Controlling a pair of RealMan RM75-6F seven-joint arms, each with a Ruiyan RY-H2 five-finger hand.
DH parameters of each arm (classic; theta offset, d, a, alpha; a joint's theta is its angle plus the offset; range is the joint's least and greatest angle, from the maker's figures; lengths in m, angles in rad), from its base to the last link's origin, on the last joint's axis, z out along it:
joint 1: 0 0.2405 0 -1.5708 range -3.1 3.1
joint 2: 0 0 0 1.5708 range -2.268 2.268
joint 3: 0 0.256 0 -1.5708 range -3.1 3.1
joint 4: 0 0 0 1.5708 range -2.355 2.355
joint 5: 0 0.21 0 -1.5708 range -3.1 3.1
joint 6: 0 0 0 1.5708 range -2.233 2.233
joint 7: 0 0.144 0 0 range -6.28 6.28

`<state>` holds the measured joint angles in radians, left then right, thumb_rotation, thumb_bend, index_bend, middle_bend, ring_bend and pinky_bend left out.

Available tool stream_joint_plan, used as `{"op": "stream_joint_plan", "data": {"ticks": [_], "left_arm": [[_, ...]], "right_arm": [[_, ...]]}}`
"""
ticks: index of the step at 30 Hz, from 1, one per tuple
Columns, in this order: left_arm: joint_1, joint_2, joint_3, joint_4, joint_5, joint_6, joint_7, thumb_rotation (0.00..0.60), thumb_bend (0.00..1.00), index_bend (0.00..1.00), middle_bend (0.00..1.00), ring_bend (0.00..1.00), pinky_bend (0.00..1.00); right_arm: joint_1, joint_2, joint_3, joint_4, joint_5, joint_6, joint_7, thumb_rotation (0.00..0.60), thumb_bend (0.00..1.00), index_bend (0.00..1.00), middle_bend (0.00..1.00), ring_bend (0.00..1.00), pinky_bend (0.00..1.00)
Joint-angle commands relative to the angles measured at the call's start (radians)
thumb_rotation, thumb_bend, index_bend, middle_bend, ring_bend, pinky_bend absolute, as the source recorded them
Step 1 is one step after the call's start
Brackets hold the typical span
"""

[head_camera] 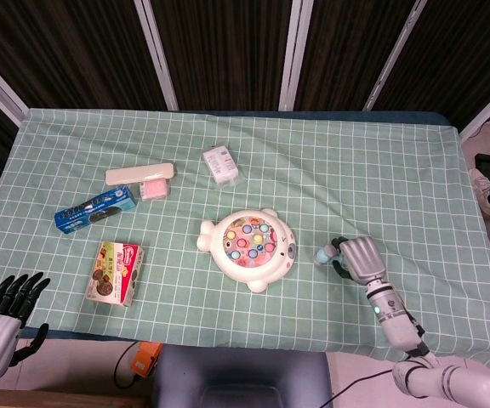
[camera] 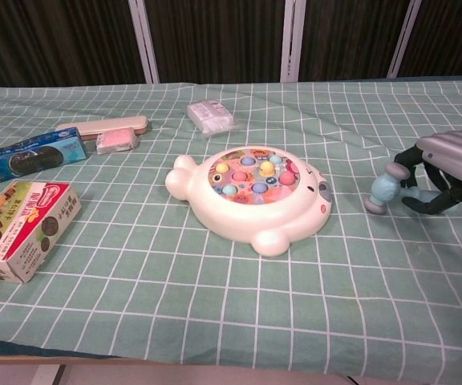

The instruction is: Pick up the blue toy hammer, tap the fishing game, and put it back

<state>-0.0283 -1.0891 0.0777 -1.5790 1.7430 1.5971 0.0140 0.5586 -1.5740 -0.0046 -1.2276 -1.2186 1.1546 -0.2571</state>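
The white fishing game (head_camera: 247,245) (camera: 253,196) with coloured pegs sits mid-table. To its right, my right hand (head_camera: 360,257) (camera: 449,168) holds the blue toy hammer (head_camera: 325,253) (camera: 383,192) low over the green checked cloth, the hammer head pointing toward the game and about a hand's width from it. In the chest view the head looks down at or just above the cloth. My left hand (head_camera: 2,319) hangs off the front left edge of the table, fingers spread, holding nothing.
A cookie box (head_camera: 116,272) (camera: 18,228) and a blue biscuit pack (head_camera: 97,209) (camera: 24,156) lie left. A beige case (head_camera: 139,173) with a pink item (head_camera: 153,189) and a small white packet (head_camera: 220,164) (camera: 211,115) lie behind the game.
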Motion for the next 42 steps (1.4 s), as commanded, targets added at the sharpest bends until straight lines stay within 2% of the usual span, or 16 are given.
{"op": "stream_joint_plan", "data": {"ticks": [1, 8, 25, 42], "left_arm": [[0.0, 0.0, 0.0, 0.0, 0.0, -0.001, 0.001, 0.6, 0.41, 0.0, 0.06, 0.0, 0.02], [0.0, 0.0, 0.0, -0.001, -0.001, -0.001, 0.001, 0.6, 0.41, 0.0, 0.06, 0.0, 0.02], [0.001, 0.0, 0.001, 0.0, 0.002, 0.002, 0.001, 0.6, 0.41, 0.0, 0.06, 0.0, 0.02], [0.001, -0.002, 0.0, 0.0, 0.0, 0.001, 0.006, 0.6, 0.41, 0.0, 0.06, 0.0, 0.02]], "right_arm": [[-0.008, -0.005, 0.013, 0.015, -0.012, -0.011, 0.022, 0.6, 0.51, 0.89, 0.65, 0.73, 0.77], [-0.017, -0.009, 0.035, 0.034, -0.019, -0.039, 0.043, 0.6, 0.47, 0.84, 0.65, 0.72, 0.75], [-0.037, -0.013, 0.081, 0.057, -0.002, -0.097, 0.054, 0.6, 0.45, 0.79, 0.65, 0.69, 0.72], [-0.031, 0.002, 0.127, 0.048, 0.041, -0.151, 0.032, 0.6, 0.41, 0.7, 0.58, 0.64, 0.68]]}}
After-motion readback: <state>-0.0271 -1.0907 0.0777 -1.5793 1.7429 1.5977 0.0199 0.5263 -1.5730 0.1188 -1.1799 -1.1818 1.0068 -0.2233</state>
